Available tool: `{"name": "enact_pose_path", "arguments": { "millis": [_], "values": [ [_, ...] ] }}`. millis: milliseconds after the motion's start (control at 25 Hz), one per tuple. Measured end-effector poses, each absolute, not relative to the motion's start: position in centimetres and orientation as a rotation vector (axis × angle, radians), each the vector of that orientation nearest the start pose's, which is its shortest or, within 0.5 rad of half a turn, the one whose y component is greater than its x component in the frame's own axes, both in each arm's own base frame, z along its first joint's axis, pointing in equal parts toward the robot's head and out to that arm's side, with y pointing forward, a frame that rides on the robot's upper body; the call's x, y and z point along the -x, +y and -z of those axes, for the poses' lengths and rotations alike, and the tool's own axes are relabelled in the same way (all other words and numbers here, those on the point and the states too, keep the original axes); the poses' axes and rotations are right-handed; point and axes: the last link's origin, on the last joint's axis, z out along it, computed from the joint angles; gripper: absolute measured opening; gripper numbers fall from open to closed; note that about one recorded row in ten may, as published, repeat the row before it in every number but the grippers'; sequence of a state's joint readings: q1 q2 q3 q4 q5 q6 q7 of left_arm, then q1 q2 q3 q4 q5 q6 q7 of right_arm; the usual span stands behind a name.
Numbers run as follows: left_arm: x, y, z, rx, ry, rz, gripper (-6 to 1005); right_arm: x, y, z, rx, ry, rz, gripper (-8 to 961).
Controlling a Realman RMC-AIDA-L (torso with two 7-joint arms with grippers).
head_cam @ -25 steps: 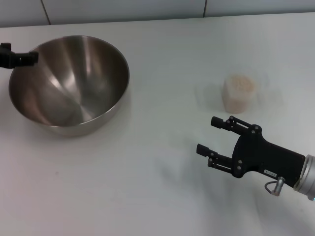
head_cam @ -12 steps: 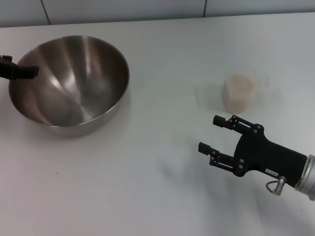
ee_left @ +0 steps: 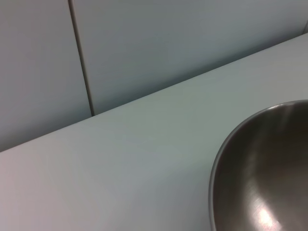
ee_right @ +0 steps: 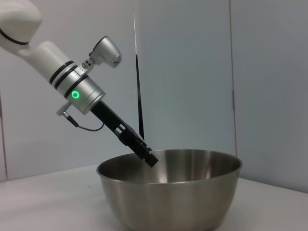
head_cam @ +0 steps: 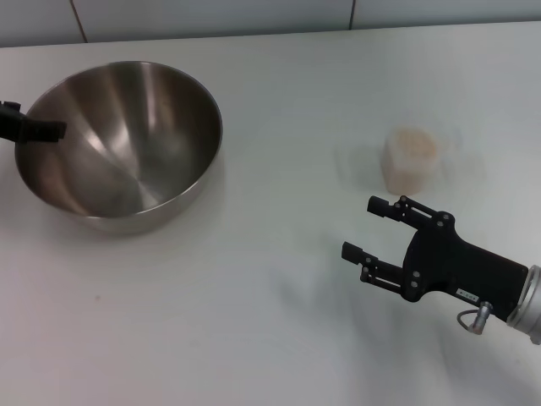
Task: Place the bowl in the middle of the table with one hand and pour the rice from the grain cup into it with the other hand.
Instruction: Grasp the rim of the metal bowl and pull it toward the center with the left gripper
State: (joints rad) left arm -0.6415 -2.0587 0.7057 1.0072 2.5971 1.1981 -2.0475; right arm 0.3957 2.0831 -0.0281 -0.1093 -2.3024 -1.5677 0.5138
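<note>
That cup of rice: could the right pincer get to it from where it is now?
Probably yes. The open right pincer hovers just short of the grain cup, with only bare table between them.

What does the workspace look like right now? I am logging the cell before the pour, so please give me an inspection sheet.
Surface: white table, bare around the items.
Bowl: steel bowl upright at the left side of the table, not in the middle; no rice visible inside.
Grain cup: grain cup upright at the right, holding rice, apart from both grippers.
Clutter: nothing seen.
Left gripper: left gripper at the bowl's left rim; open, holding nothing.
Right gripper: right gripper open, nearer the robot than the cup, holding nothing.
Cables: thin black cable beside the left wrist.
Surroundings: tiled wall behind the table.
</note>
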Motion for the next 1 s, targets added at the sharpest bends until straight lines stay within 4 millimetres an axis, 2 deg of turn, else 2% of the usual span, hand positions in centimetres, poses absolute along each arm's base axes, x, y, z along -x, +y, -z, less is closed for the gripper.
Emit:
{"name": "enact_pose_path", "arguments": {
  "millis": [440,760,1000],
  "values": [
    [28.48,40.78,-7.30,2.262,-0.941,-0.065,829,-30.81,24.26,5.88,2.413,0.356,-0.900,746],
    [28.55,40.90,-7.50,2.253,-0.942,-0.067,722,-30.79,24.25,5.97,2.413,0.361,-0.900,746],
    [28.47,41.00,-7.51,2.254,-0.937,-0.073,449,-30.81,24.28,5.96,2.410,0.362,-0.900,746]
  ]
}}
